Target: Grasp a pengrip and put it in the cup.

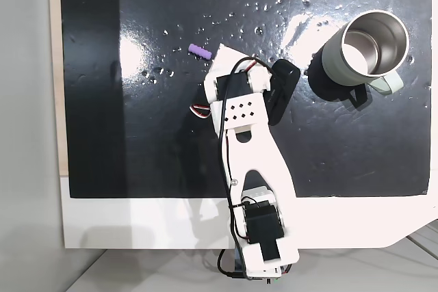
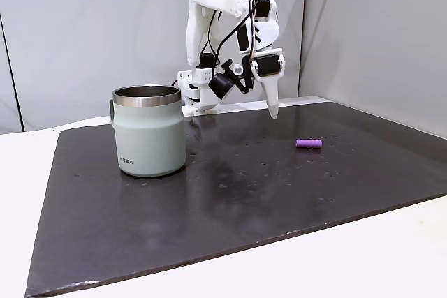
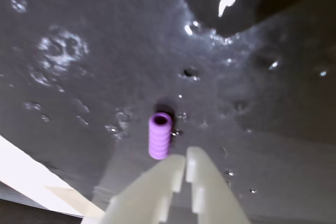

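Open dark surface lying around the pengrip, cup standing well apart, nothing blocking the claw.

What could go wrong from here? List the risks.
1. The claw looks shut above the pengrip; descending unopened could knock it away.
2. The pengrip is a lying cylinder on a glossy mat, so a nudge may roll it.
3. The cup is far off, risking a drop in transit.

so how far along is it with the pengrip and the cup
Nothing is finished yet: the pengrip lies on the black mat, outside the cup. In hand: the claw, shut and empty, hangs near it. Left: open, grasp, carry to the cup, drop in.
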You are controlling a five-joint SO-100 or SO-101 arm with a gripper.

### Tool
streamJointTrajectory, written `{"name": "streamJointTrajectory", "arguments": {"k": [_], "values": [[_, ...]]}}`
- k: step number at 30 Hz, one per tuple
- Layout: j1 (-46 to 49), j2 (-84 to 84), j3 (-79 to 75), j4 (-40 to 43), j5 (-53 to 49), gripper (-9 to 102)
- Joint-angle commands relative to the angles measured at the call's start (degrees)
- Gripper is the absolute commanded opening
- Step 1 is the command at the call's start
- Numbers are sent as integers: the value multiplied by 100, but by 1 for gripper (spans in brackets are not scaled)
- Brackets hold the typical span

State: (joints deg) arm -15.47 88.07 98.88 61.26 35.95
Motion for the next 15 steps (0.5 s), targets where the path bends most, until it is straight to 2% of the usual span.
{"name": "streamJointTrajectory", "arguments": {"k": [1,7,12,15], "values": [[-132,-211,-519,105,193,2],[-264,-861,-1213,343,316,5],[-360,-1090,-1477,360,457,21],[-404,-1354,-1916,554,510,24]]}}
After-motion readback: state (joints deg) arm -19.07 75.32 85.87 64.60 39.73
